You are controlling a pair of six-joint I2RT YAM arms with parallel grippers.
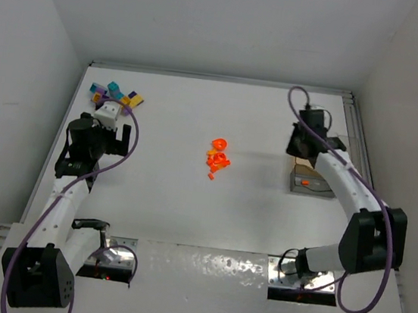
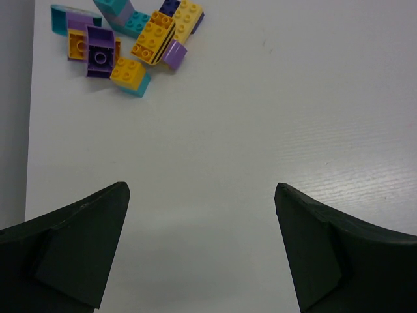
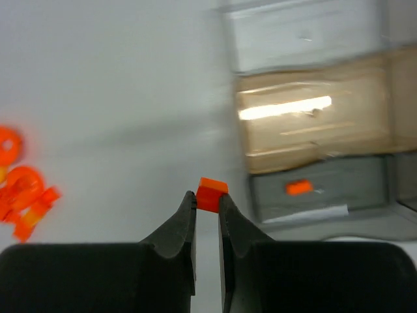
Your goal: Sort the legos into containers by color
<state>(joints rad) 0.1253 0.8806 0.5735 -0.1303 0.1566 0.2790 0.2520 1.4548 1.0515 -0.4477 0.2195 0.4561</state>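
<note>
My right gripper (image 3: 208, 199) is shut on a small orange lego (image 3: 211, 193), held above the table just left of the clear containers (image 3: 313, 124). One orange lego (image 3: 299, 188) lies in the nearest bin, also seen from the top view (image 1: 306, 183). A pile of orange legos (image 1: 218, 156) lies mid-table; it also shows in the right wrist view (image 3: 23, 195). My left gripper (image 2: 202, 195) is open and empty, short of a cluster of yellow, purple and teal legos (image 2: 124, 39) at the far left (image 1: 116, 95).
The containers (image 1: 311, 180) stand at the right of the table, partly under my right arm (image 1: 343, 181). White walls close in the table at left, back and right. A metal rail runs along the right edge (image 1: 356, 136).
</note>
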